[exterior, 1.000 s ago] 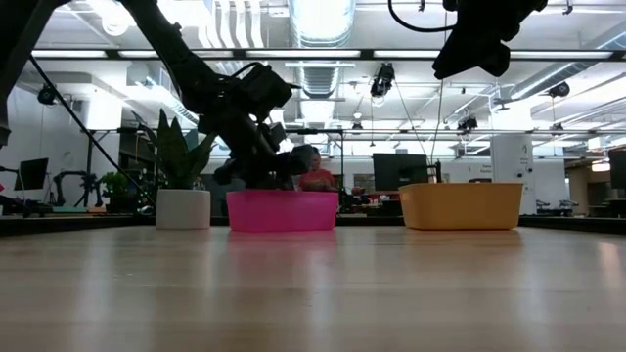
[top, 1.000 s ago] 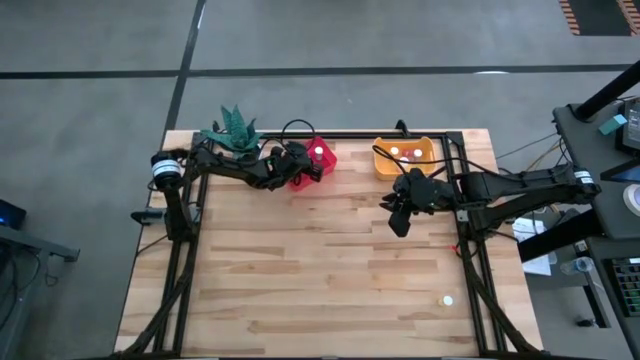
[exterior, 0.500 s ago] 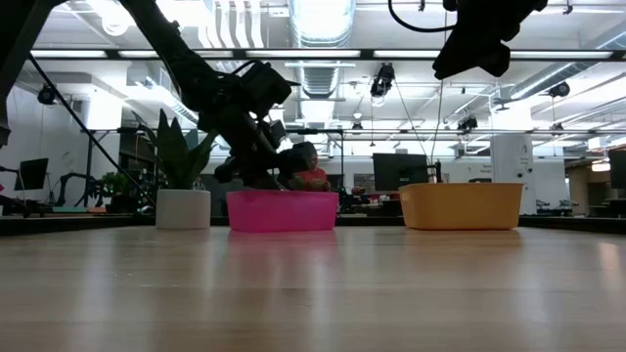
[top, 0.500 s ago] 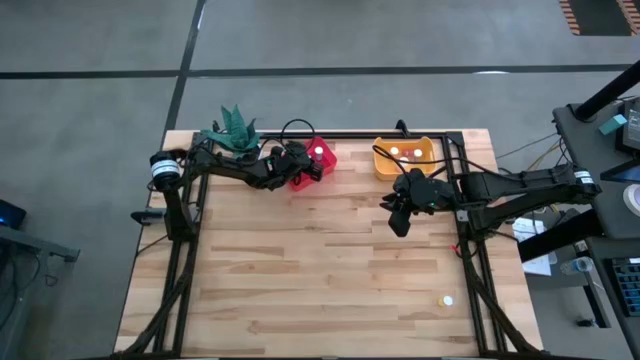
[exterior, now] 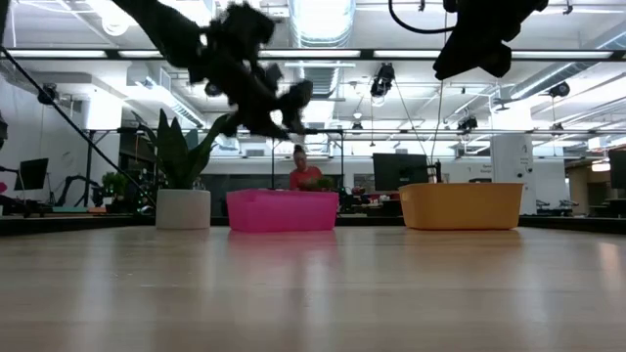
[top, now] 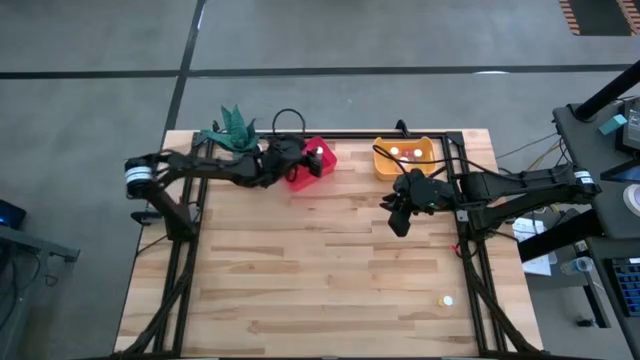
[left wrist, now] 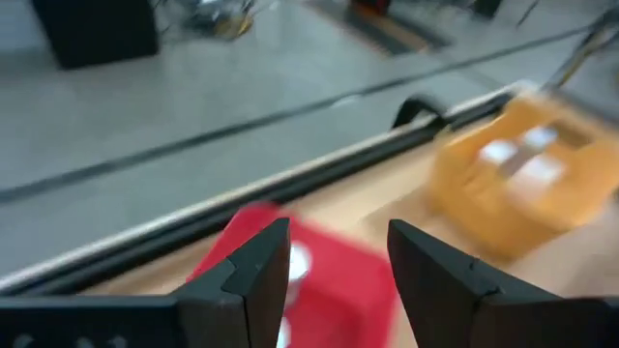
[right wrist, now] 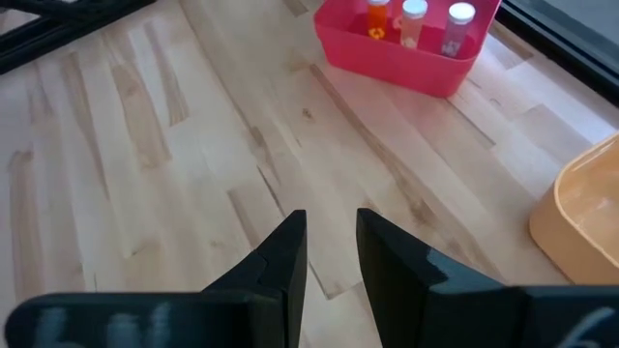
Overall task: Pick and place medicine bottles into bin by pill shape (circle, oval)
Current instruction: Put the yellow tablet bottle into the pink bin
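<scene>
My left gripper (top: 298, 160) is open and empty, raised over the near-left side of the red bin (top: 318, 168); in the low view it hangs above the bin's rim (exterior: 282, 102). Three white-capped bottles (right wrist: 413, 19) stand in the red bin. Three white caps (top: 406, 153) show in the orange bin (top: 404, 165). One more bottle (top: 446, 299) stands on the table near the front right corner. My right gripper (top: 398, 216) is open and empty, held high over the table, near of the orange bin.
A green plant in a white pot (top: 232, 130) stands at the far left, beside the red bin. The wide wooden table top (top: 320, 270) spreads between the bins and the near edge. A person in red (exterior: 301, 174) is in the room behind the table.
My left gripper has risen from the red bin's rim to well above it and drawn back a little toward the table's left edge, tipping as the arm swung. My right gripper has kept still.
</scene>
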`<state>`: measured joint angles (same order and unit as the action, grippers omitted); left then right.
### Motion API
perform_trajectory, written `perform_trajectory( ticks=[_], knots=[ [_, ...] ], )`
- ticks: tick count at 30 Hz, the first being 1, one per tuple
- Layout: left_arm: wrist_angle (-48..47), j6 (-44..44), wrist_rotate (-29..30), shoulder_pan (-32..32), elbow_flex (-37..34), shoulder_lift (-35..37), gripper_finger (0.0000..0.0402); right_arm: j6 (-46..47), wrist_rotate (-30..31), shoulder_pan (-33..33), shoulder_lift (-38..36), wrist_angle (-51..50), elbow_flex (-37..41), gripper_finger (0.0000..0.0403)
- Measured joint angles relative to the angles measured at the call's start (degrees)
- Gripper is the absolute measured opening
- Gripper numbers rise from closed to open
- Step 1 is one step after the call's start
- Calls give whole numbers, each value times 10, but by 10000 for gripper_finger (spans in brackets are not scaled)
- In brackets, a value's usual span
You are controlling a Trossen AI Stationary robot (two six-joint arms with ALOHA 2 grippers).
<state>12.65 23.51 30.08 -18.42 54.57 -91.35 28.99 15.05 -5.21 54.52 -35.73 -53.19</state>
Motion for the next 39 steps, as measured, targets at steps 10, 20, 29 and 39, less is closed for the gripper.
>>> perform_trajectory(
  ticks=[10,20,29,39],
  knots=[
    [14,17,-21,98,10,134,160,60,-30,0,0,0,0,84],
    [53,106,-21,198,7,183,160,219,-183,-6,0,8,0,84],
    [59,102,-64,213,4,200,160,401,-216,-99,12,22,-27,84],
    [46,60,-265,216,3,240,160,575,-204,-235,132,-27,-145,84]
  ],
)
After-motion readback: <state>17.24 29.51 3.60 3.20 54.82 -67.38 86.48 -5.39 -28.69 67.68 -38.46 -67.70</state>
